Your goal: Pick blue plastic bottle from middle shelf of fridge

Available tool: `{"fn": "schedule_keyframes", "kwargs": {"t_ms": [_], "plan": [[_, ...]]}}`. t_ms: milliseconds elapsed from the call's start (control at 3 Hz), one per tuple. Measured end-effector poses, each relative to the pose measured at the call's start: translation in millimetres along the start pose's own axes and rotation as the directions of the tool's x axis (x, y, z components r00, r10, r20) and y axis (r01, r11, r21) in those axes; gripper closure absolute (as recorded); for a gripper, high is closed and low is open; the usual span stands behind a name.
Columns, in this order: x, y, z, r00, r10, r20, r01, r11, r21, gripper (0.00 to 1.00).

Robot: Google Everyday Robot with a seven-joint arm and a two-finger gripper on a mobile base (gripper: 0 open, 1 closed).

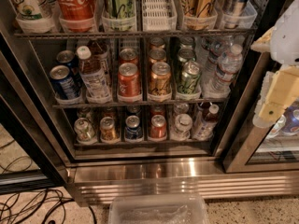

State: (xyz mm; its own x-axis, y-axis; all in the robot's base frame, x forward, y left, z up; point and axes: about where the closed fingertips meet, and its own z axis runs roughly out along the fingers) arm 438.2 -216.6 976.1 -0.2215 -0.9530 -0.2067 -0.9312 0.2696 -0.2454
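Note:
The fridge [187, 172] stands open in front of me, with wire racks and a steel base strip. On the middle shelf [140, 103], a brown plastic bottle [92, 76] stands upright in the second lane from the left. It has a white cap, a brownish neck and a pale label. Blue cans [63, 80] are to its left and red cans [129, 78] to its right. My gripper [274, 99], cream and white, hangs at the right edge of the view, outside the fridge and far from the bottle, holding nothing that I can see.
Clear water bottles [226, 66] stand at the shelf's right end. The rack above [135, 33] holds tall cans, and a lower rack [140, 143] holds small cans. A glass door [254, 143] is at the right. A clear plastic bin [159, 209] and cables [28, 204] lie on the floor.

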Motion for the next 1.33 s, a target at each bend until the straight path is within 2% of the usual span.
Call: {"fn": "schedule_keyframes", "kwargs": {"t_ms": [333, 667, 1000, 1333], "plan": [[0, 0, 0, 1.000, 0.000, 0.000, 0.000, 1.0000, 0.000, 0.00], [-13, 9, 19, 0.998, 0.017, 0.055, -0.017, 0.9999, 0.002, 0.00], [-42, 30, 56, 0.990, 0.041, 0.134, -0.043, 0.9990, 0.009, 0.00], [-94, 52, 94, 0.967, 0.024, 0.252, -0.024, 0.9997, -0.003, 0.00]]}}
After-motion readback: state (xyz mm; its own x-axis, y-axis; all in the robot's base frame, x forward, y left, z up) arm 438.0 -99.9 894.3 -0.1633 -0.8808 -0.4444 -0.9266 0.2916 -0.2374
